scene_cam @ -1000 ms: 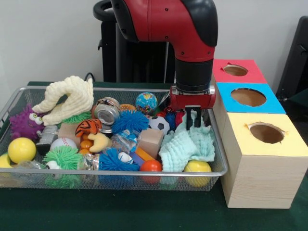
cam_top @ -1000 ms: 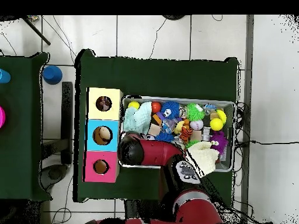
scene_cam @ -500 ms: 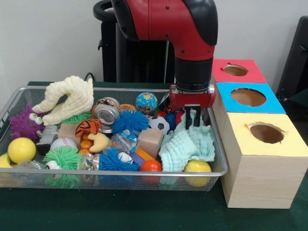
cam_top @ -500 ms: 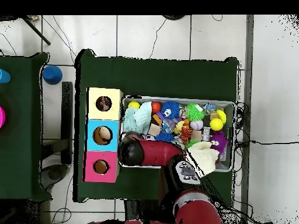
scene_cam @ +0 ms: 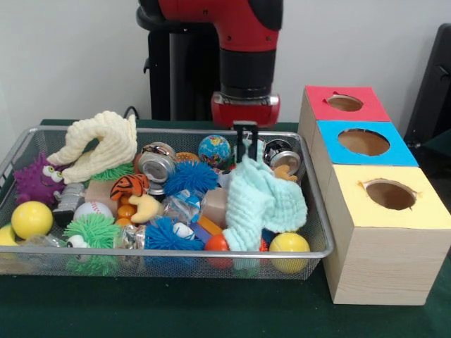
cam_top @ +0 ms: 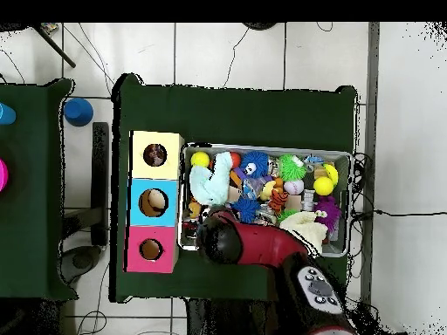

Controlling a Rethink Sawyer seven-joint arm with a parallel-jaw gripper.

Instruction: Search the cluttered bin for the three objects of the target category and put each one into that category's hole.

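The wire mesh bin point(scene_cam: 176, 255) is full of toys; it also shows in the overhead view point(cam_top: 262, 146). My gripper point(scene_cam: 245, 138) hangs over the bin's right part, shut on a pale green cloth point(scene_cam: 262, 203) that dangles from it down onto the toys. In the overhead view the arm hides the gripper and the cloth point(cam_top: 208, 185) lies near the bin's left end. No rope ball shows clearly in the bin. The yellow-topped box's hole point(scene_cam: 390, 195) is right of the bin; in the overhead view the hole point(cam_top: 155, 155) holds something dark.
The blue-topped box point(scene_cam: 363, 141) and red-topped box point(scene_cam: 344, 103) stand behind the yellow one. The bin holds a cream plush point(scene_cam: 99, 144), purple spiky toy point(scene_cam: 32, 179), yellow balls point(scene_cam: 32, 220), blue puffer balls point(scene_cam: 190, 176), a globe ball point(scene_cam: 214, 149) and cans point(scene_cam: 156, 165).
The arm has risen and moved left in the front view, lifting the pale green cloth off the bin's right end. A metal can and small toys there are now uncovered.
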